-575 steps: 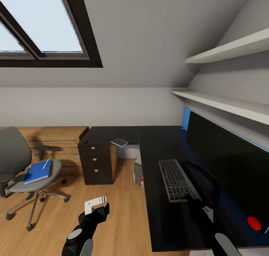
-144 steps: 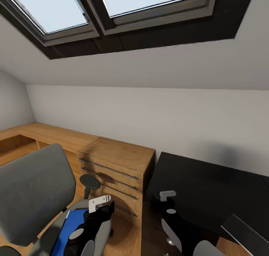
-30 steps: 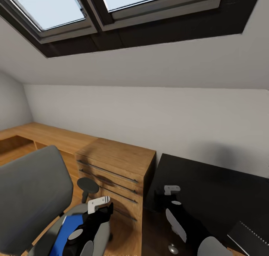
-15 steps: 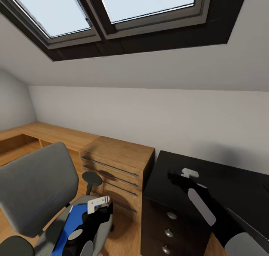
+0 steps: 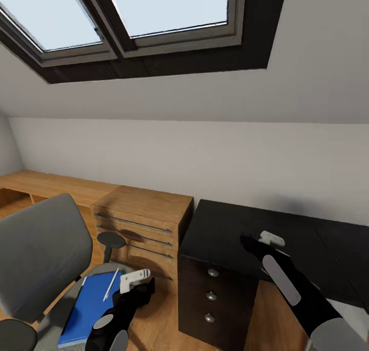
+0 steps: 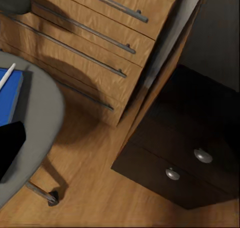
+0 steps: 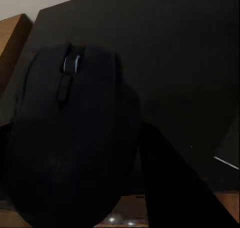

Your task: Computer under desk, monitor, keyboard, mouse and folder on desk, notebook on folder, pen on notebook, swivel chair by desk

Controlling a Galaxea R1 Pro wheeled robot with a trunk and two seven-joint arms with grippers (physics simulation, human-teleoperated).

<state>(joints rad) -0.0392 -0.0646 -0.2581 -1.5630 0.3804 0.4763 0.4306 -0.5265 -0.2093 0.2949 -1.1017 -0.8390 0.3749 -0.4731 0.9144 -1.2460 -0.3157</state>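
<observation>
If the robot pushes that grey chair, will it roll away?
Probably yes. The chair stands on castors, one of them in the left wrist view, on smooth wooden floor, so a push should send it rolling. The seat may swivel too, and the pen on it could roll off.

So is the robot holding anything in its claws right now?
Yes. The right gripper is closed around the black mouse, gripping its sides above the desk. The left gripper looks empty.
</observation>
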